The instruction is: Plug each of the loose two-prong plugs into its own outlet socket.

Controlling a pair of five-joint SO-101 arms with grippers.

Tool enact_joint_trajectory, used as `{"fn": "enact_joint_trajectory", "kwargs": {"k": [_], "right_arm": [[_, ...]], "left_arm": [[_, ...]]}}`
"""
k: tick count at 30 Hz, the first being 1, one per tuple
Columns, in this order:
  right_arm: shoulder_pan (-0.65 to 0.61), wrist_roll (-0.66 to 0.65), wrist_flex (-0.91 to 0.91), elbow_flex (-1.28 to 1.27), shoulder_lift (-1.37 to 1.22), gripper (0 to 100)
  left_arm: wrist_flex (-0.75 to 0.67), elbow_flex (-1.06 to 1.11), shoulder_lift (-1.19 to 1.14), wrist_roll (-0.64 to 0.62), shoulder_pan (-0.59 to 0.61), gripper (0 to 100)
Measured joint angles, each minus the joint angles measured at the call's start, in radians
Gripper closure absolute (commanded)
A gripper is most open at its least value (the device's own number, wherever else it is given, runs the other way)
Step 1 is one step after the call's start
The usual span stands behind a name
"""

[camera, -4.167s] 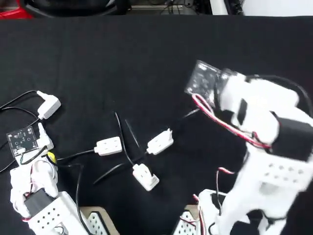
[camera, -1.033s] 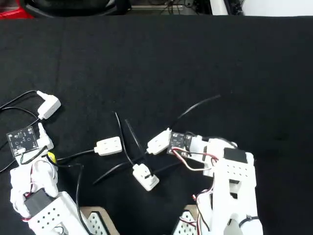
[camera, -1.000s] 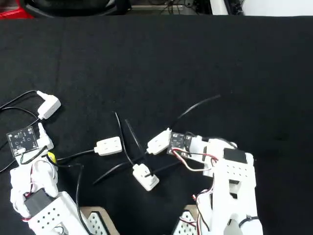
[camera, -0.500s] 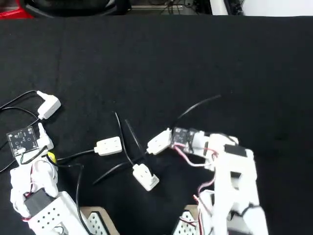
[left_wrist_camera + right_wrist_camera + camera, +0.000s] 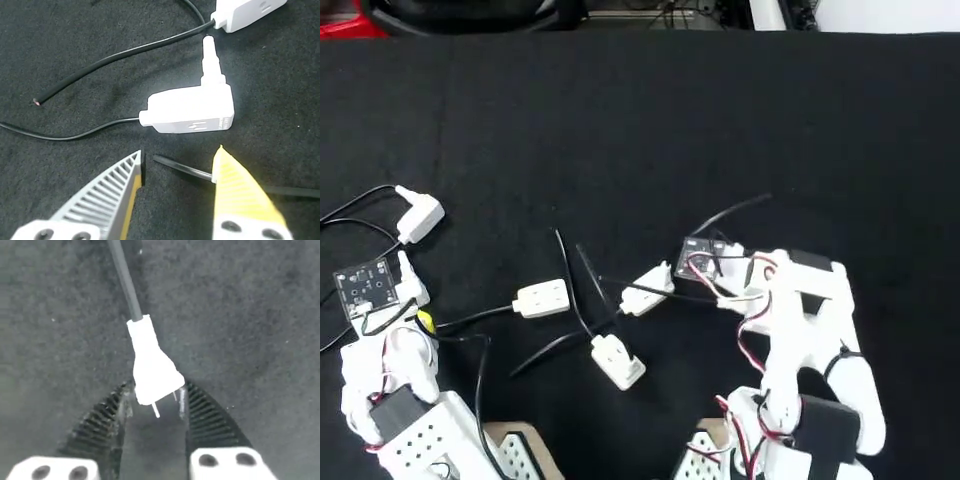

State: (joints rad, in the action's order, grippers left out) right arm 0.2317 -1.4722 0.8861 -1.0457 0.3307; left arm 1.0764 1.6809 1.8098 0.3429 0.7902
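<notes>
Askew between the right gripper's fingertips, a white two-prong plug (image 5: pixel 150 365) points its prongs back toward the wrist, black cable (image 5: pixel 122 275) trailing beyond the tips; the left gripper (image 5: pixel 180 152) hangs spread, an angled white plug (image 5: pixel 192 112) lying just past its tips

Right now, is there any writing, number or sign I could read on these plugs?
Nothing is readable.
Angled white plug: small raised mark on its side, too blurred to read.
Circuit board near it: pale specks, too small to read.
Two-prong plug in the right claw: no print shows.
</notes>
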Motion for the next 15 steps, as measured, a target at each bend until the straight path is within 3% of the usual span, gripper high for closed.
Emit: {"fn": "enact_joint_trajectory", "kwargs": {"k": [6,15], "right_arm": [[-0.063,0.100,0.028,-0.002,0.097,79.8],[-0.100,0.120,0.206,-0.003,0.313,80.0]], "left_arm": [[0.000,0.000,0.000,0.003,0.000,77],[0.000,0.000,0.000,0.006,0.000,77]]}}
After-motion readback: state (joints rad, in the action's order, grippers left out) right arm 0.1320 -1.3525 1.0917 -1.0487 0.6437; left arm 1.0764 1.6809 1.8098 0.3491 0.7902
